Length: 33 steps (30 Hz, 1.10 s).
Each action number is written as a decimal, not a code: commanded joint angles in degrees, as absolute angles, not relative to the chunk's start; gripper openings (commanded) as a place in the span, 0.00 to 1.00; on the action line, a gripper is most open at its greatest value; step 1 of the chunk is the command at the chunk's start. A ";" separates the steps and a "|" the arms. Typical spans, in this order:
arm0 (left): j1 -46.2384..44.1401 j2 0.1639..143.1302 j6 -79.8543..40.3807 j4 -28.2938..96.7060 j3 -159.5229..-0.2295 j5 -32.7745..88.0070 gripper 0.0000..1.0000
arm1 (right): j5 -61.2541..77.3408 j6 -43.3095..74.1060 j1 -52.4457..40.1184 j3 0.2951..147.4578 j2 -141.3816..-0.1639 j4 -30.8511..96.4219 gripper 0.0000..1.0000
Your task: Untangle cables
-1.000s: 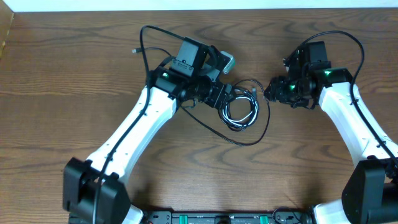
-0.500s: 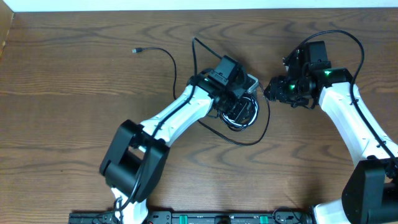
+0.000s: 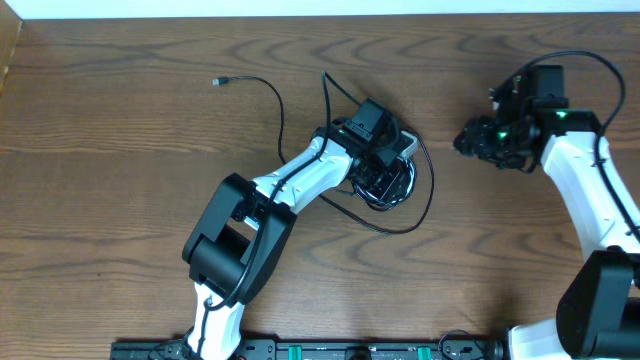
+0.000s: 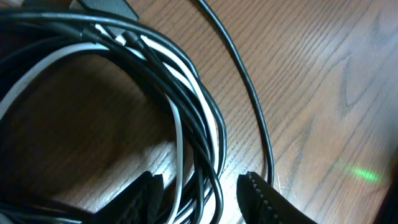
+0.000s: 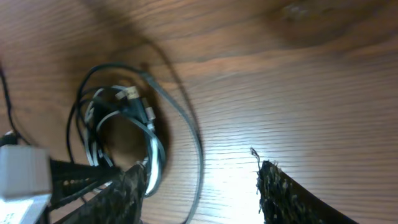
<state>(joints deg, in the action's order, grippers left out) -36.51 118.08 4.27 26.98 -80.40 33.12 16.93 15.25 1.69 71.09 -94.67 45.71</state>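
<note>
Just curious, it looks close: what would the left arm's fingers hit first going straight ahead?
Probably the coiled bundle of thin black and white cables, whose strands lie between the left arm's fingers; depth is hard to judge.

Black and white cables [image 3: 395, 192] lie tangled in a tight coil on the wooden tabletop [image 3: 120, 200], one black strand [image 3: 279, 115] trailing to a small plug [image 3: 217, 82] at the upper left.

White-shelled arms [image 3: 305, 178], black joints [image 3: 225, 245], green indicator lights [image 3: 558, 114]; fingers [image 4: 261, 198] black, seemingly ridged.

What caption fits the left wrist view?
Left gripper straddles the coiled black and white cables on the wooden table.
</note>
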 commanded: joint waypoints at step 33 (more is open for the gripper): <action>-35.48 118.06 4.19 25.41 -83.94 25.41 0.37 | 17.96 12.95 4.03 71.48 -94.83 46.96 0.56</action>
